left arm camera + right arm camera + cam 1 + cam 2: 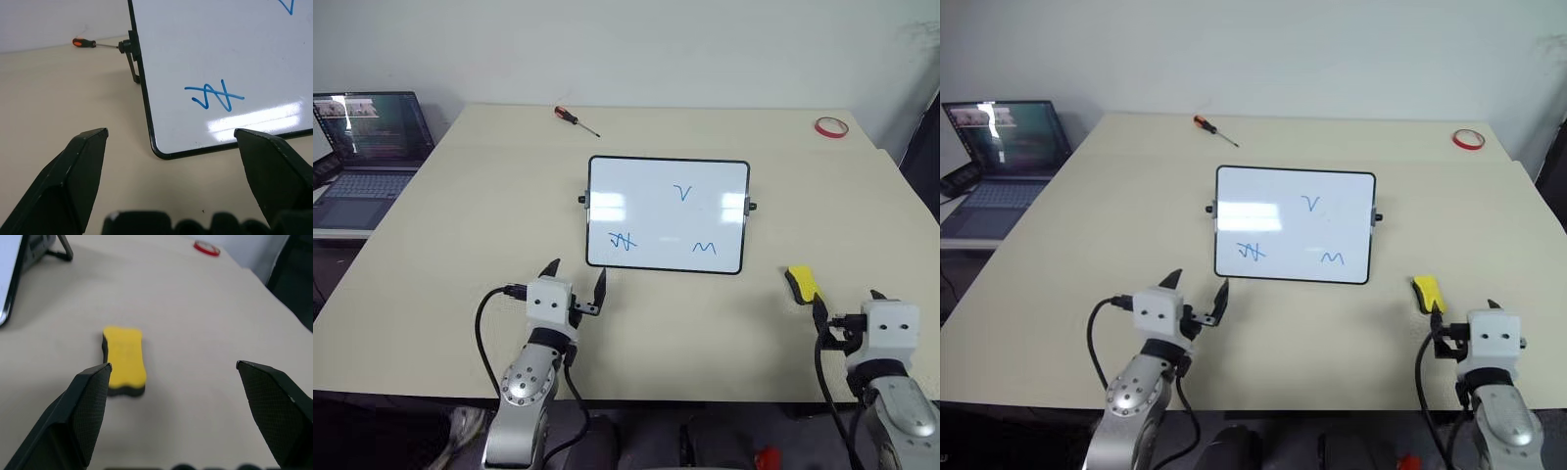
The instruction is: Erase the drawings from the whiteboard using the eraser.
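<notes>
The whiteboard (651,211) stands propped at the middle of the table, with three blue drawings on it: a V tick (682,192), an M squiggle (704,248) and a crossed-out zigzag (623,241). The yellow eraser (802,283) lies flat on the table to the right of the board. My left gripper (577,272) is open just in front of the board's lower left corner (159,149), holding nothing. My right gripper (847,299) is open near the table's front edge. The eraser (124,360) lies a little ahead of its left finger, apart from it.
A red-handled screwdriver (576,118) lies at the table's far edge and a red tape ring (831,126) sits at the far right corner. An open laptop (367,147) stands on a lower surface to the left. Bare tabletop surrounds the board.
</notes>
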Action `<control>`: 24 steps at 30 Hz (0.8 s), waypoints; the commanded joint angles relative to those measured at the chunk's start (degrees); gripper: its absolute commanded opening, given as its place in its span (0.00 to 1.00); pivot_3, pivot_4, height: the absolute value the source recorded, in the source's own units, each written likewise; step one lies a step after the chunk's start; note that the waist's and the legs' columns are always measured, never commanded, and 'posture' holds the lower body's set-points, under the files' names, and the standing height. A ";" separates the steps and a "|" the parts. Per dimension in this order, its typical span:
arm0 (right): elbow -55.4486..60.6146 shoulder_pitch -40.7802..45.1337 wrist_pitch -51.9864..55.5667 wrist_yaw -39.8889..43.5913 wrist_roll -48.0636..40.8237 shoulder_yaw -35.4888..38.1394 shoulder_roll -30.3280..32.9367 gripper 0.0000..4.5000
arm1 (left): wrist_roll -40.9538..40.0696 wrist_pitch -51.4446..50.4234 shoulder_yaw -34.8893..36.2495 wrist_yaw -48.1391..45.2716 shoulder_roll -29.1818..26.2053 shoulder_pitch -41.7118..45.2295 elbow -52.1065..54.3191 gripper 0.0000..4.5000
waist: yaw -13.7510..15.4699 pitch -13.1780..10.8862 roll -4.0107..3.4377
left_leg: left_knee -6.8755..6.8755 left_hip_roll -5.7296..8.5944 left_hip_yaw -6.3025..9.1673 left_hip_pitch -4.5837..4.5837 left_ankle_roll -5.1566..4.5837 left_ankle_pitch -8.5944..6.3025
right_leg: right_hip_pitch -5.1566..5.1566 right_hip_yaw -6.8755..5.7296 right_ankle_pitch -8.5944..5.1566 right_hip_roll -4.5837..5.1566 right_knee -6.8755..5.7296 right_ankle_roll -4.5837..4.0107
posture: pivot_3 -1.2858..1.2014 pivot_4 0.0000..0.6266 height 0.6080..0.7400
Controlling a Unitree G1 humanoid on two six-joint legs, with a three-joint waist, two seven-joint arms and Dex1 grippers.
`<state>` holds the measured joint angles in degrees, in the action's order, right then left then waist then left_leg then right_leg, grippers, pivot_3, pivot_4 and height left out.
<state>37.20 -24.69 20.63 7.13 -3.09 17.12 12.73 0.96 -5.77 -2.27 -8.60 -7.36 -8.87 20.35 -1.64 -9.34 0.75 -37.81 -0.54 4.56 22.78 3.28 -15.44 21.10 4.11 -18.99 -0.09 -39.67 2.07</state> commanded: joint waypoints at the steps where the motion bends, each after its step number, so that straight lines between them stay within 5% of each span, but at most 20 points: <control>1: 3.88 0.21 0.41 -0.61 0.27 0.76 -0.08 0.99 | -0.65 1.11 -0.26 -0.48 0.00 0.77 1.48 1.00 | -0.10 0.01 -0.01 | -0.01 0.00 -0.01 -0.01 0.00 0.00 | 0.00 0.00 0.00 0.00 0.00 0.00 | 0.52 0.24 1.00; 24: 2.81 2.01 -0.98 -3.95 1.97 -1.54 -3.94 0.99 | -1.31 2.72 0.40 -1.94 -1.38 6.73 -4.39 1.00 | -0.06 0.05 -0.02 | -0.01 0.00 -0.03 -0.06 0.00 0.00 | -0.01 -0.01 0.00 -0.03 -0.07 0.00 | 0.52 0.24 1.00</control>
<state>38.18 -22.21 21.52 3.55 -1.28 14.50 8.80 -0.11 -4.29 -1.90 -10.47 -8.65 -2.60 15.12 -1.70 -9.29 0.73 -37.81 -0.55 4.53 22.71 3.28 -15.44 21.09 4.10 -18.99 -0.12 -39.75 2.07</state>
